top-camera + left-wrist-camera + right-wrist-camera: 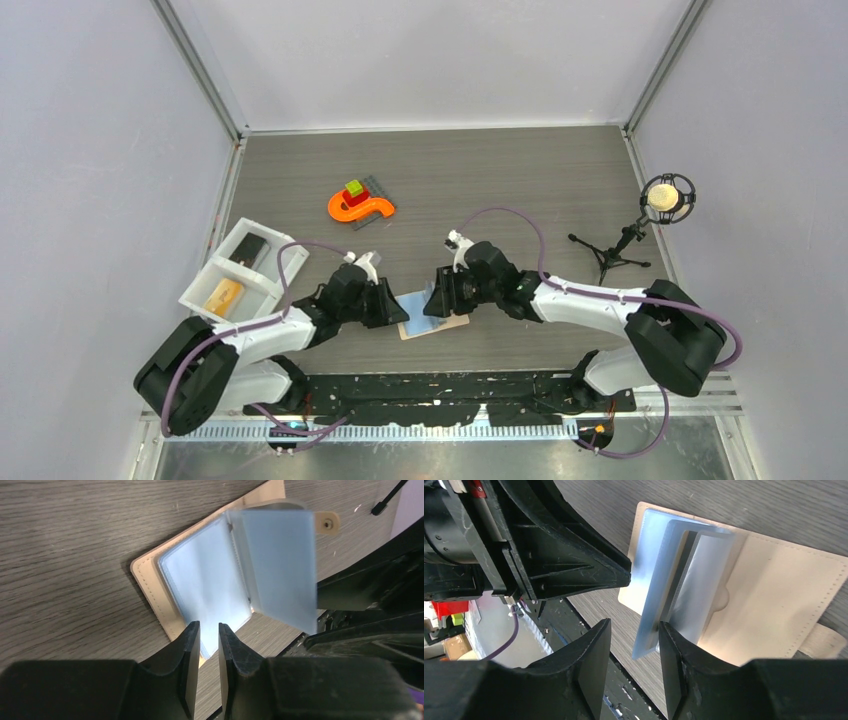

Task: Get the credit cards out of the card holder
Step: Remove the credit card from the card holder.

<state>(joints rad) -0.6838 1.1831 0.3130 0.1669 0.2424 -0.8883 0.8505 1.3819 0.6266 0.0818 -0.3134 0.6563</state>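
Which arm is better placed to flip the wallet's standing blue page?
Right, probably: the right tool is open around the edge of the standing page; the left tool sits at the flat pages.

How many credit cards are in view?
2, both in the tray: a dark card in its far compartment, an orange-yellow card in its near one. The wallet looks empty, though more may be hidden.

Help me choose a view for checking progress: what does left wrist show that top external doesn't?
Only left wrist: the snap tab and pale blue sleeves fanned open. Only top external: the white tray holding a dark card and an orange-yellow card, plus the orange toy. Both: the card holder open on the table, with the left gripper and right gripper at it.
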